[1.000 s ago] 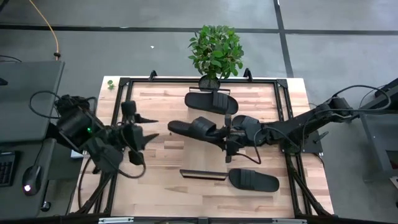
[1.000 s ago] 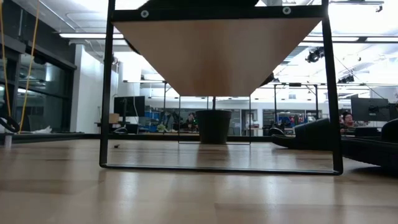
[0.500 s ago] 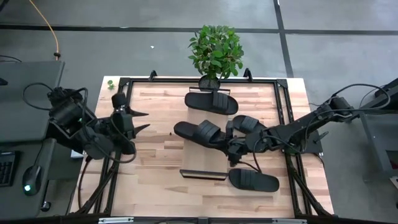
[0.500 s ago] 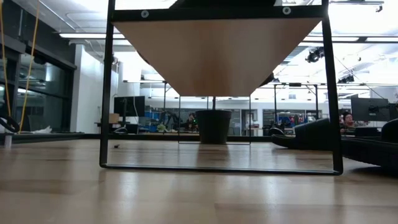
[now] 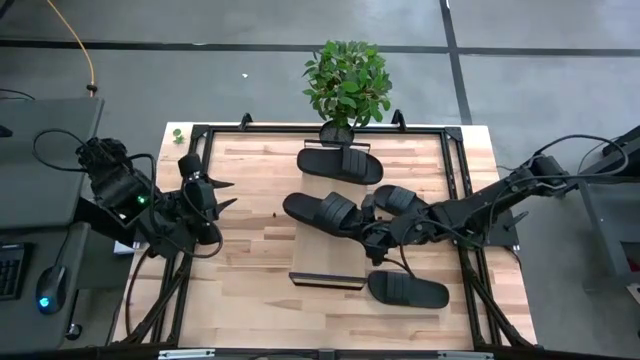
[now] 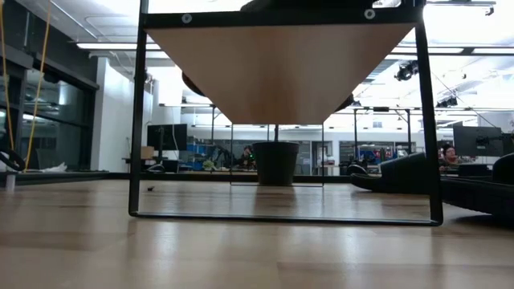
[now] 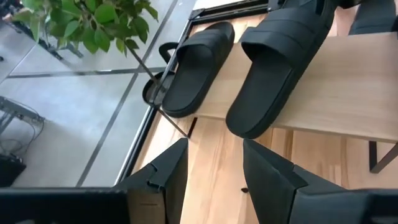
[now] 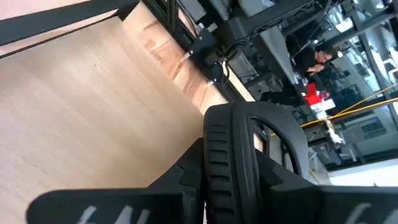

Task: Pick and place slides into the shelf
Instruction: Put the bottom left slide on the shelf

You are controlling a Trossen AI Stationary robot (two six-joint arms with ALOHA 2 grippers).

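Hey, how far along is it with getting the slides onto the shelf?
Done: the far slide lies on the shelf, by the plant. In hand: the right pincer is shut on the middle slide. Left to do: the near slide lies toward the table's front edge. The left pincer is open at the left side.

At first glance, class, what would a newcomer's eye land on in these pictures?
Probably the matte black slide sandal at the table's middle, with the right gripper shut on its end over the pale wooden shelf board. Next, the leafy green potted plant at the far edge, and the open left gripper waiting at the left.
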